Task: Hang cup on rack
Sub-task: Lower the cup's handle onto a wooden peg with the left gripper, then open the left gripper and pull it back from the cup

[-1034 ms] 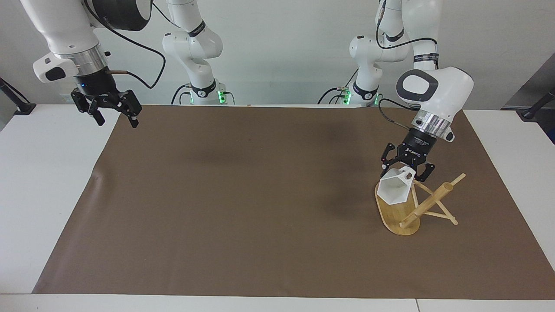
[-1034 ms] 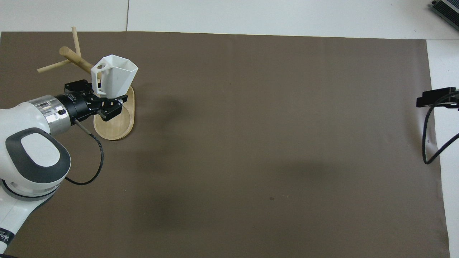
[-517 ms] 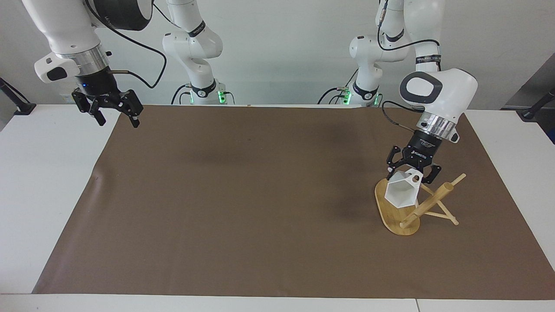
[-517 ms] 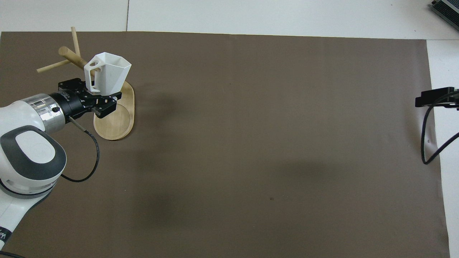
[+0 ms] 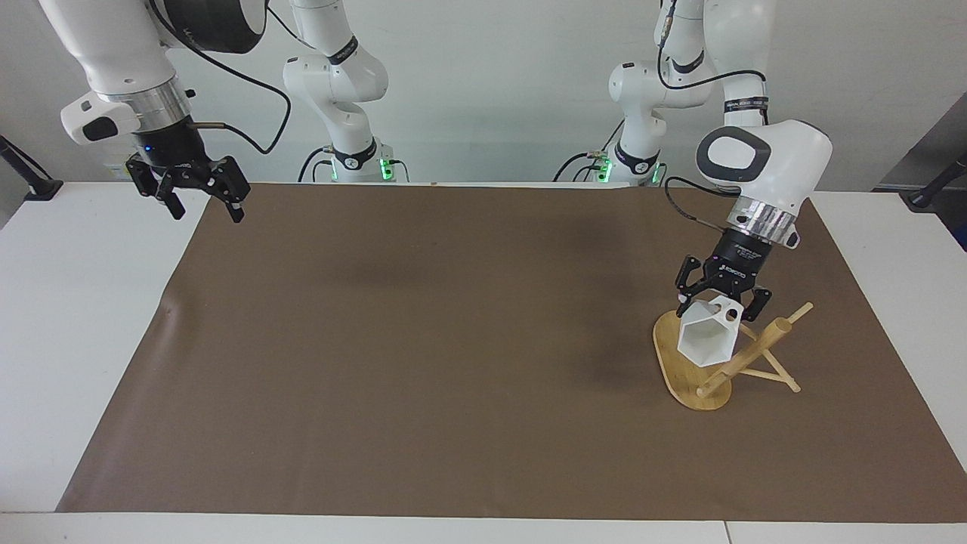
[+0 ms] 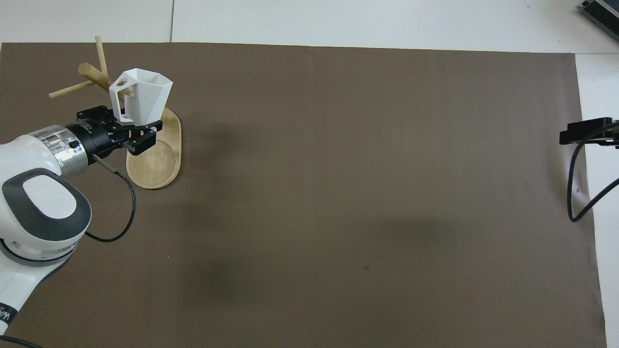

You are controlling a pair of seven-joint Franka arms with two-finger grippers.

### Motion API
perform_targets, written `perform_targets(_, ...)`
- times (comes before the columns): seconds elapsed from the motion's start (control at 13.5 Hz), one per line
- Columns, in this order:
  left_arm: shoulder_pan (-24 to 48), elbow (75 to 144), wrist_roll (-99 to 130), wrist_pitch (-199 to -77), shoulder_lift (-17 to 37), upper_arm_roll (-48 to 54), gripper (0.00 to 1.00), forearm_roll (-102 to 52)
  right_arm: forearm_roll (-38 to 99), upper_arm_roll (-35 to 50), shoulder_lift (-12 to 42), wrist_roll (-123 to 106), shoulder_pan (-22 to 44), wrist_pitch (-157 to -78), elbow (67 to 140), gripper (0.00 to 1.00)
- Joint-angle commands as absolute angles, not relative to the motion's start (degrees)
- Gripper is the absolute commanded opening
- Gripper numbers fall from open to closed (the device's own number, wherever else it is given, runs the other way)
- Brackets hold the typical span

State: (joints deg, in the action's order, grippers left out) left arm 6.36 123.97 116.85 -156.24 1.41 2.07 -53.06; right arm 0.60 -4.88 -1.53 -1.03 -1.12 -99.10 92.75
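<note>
Left pincer [image 5: 723,301] grasping cup [image 5: 706,341] over rack [image 5: 699,378]; right pincer [image 5: 202,202] released, waiting; pincer lettering unreadable.

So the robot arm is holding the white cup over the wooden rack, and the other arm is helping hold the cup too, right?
Not quite. The left tool does hold the white cup over the wooden rack, but the other arm isn't helping. In the facing view the right tool waits open and empty, over the table's edge at the right arm's end.
</note>
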Motion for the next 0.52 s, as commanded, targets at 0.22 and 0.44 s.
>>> perform_targets(0.22, 6.2, 123.2, 123.7, -159.7, 2.4, 2.5, 0.0, -52.0, 1.1, -4.7, -1.4, -2.5, -1.5, -97.6, 92.3, 1.0)
perform_targets(0.44, 6.7, 123.7, 127.4, -162.1, 2.5, 2.5, 0.0, -52.0, 1.2, -4.7, -1.4, -2.5, -1.5, -97.6, 92.3, 1.0)
